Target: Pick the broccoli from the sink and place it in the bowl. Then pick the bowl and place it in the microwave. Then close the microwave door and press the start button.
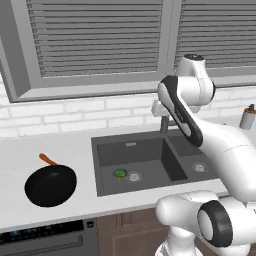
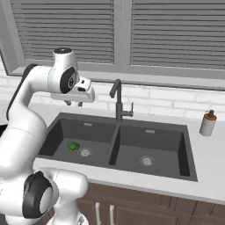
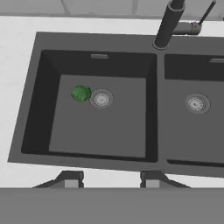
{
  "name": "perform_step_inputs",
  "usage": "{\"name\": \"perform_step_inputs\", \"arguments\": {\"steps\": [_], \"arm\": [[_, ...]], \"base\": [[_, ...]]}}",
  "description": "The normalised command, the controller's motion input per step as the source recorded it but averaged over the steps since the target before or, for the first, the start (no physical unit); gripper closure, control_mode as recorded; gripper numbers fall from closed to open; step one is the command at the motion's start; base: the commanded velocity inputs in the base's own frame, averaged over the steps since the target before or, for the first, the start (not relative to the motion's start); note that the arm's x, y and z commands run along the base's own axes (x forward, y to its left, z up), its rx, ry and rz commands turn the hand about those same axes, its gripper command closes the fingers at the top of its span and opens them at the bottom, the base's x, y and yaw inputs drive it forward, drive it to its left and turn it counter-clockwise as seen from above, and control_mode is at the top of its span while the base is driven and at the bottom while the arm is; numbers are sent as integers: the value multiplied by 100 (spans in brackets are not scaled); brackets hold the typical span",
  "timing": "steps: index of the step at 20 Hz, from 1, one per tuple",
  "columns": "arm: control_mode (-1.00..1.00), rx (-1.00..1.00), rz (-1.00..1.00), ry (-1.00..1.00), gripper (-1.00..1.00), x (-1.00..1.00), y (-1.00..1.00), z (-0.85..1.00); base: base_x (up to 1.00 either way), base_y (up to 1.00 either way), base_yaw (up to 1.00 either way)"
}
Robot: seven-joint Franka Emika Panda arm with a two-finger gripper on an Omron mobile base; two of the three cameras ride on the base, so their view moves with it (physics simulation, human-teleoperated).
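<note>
Plainly, no brand, label or readable writing appears on anything here.

The broccoli (image 3: 81, 93) is a small, bright green floret with a bumpy, rounded crown. It lies on the floor of the left basin of the sink (image 3: 97, 43), just beside the round steel drain (image 3: 101, 99) and touching or nearly touching its rim, on the side away from the divider.

The sink is dark grey and matte, with two square-cornered basins split by a narrow ridge; each basin has a ringed metal drain. A black gooseneck faucet (image 2: 117, 102) with a thin side lever rises behind the divider. The counter (image 1: 45, 145) is smooth and pale, backed by white brick tile (image 1: 75, 112) under slatted grey window blinds (image 1: 95, 35). A flat black frying pan (image 1: 50, 185) with an orange handle sits on the counter left of the sink, well apart from it. A small grey soap dispenser (image 2: 208, 123) with a dark pump top stands on the counter to the right.

The gripper (image 3: 111, 179) hangs high above the left basin, pointing down, well clear of the broccoli. Its two dark fingertips (image 3: 70, 179) stand partly spread with a clear gap between them, and nothing sits in that gap.
</note>
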Motion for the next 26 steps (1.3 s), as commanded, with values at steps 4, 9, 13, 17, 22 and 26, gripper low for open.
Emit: {"name": "perform_step_inputs", "arguments": {"steps": [4, 9, 13, 17, 22, 26], "arm": [[-100, -2, -2, 0, -100, -41, 16, -38], [-100, -1, -13, 3, -100, -13, 69, -98], [-100, 6, -5, 0, -100, 23, 21, -69], [-100, 0, 0, 0, -100, 31, 5, -59], [-100, -2, 0, -6, -100, 23, 16, -64], [-100, 0, 0, 1, -100, 29, 27, -67]], "base": [[0, 0, 0], [0, 0, 0], [0, 0, 0], [0, 0, 0], [0, 0, 0], [0, 0, 0]]}}
